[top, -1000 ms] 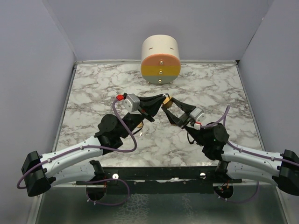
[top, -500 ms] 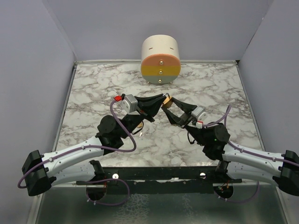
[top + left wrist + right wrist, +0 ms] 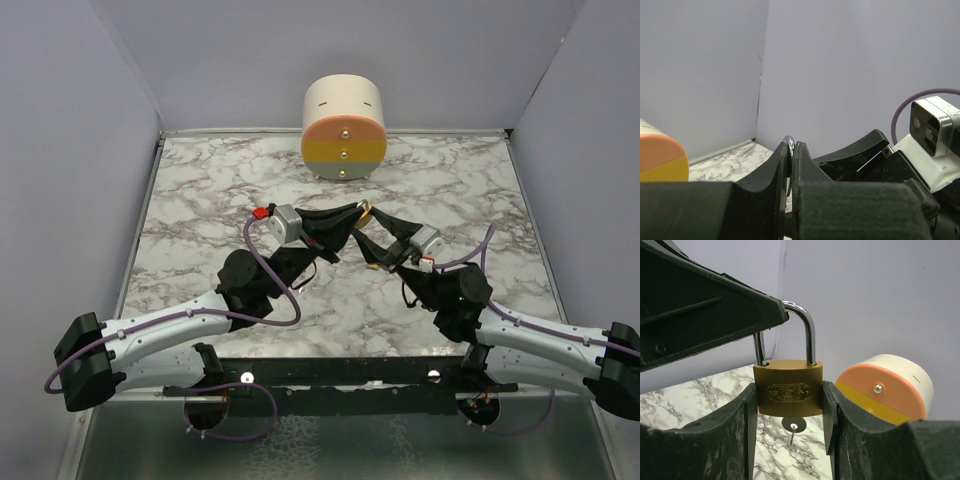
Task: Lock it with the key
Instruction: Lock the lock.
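Squarely upright padlock (image 3: 789, 388), key (image 3: 792, 429) underneath.

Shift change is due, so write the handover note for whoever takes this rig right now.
Right pincer: shut on the padlock, clamping its brass body upright in the air.
Left pincer: shut on the shackle, near its top.
Key: hangs under the body, apparently inserted; neither pincer holds it.
Done: lock lifted and braced by both arms; both shackle legs seem seated.
Left: turn the key. Whether the lock is latched cannot be told.
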Tool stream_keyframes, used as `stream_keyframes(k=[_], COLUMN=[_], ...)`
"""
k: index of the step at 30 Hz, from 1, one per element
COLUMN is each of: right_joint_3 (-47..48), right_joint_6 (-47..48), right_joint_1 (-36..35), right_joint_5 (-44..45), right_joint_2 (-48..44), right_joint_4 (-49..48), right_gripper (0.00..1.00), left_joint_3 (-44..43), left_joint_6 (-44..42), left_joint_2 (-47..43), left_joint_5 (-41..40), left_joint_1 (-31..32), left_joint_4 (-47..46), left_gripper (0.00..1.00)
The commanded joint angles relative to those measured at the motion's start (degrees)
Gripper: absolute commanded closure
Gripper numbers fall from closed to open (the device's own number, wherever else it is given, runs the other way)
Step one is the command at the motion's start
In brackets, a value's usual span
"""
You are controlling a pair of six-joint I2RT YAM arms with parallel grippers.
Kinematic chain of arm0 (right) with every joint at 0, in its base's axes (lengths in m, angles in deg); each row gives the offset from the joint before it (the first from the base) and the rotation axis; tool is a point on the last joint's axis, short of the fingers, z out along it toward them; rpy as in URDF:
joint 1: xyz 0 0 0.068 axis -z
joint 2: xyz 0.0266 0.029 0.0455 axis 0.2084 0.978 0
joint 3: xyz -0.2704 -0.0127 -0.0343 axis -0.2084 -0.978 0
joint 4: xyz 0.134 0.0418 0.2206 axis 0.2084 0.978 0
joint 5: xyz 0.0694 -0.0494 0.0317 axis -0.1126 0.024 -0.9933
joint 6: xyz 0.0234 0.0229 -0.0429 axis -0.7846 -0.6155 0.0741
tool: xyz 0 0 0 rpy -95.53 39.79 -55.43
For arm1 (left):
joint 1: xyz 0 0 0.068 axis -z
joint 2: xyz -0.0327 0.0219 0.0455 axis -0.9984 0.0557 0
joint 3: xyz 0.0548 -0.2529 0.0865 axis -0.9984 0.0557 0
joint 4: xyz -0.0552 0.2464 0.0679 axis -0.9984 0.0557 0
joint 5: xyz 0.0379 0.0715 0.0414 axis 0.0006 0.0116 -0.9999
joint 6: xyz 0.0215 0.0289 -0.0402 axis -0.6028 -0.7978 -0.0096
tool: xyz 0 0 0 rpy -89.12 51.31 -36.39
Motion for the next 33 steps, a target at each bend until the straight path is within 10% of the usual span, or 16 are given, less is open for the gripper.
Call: stream_keyframes(k=[1, 33], right_joint_3=[8.57, 9.11], right_joint_6=[-1.07, -8.19], right_joint_1=[0.24, 0.24], right_joint_5=[-0.57, -10.86], right_joint_2=[-4.34, -9.17], right_joint_4=[-19.96, -14.72], right_gripper=[0.99, 0.99], left_joint_3=[5.27, 5.62], left_joint_6=[1.34, -0.04], left_joint_2=[4.14, 3.25], left_joint_5=[1.43, -1.9], left_joint_1=[2.13, 2.09], left_joint_4=[18.03, 20.16], left_gripper=[1.0, 1.0])
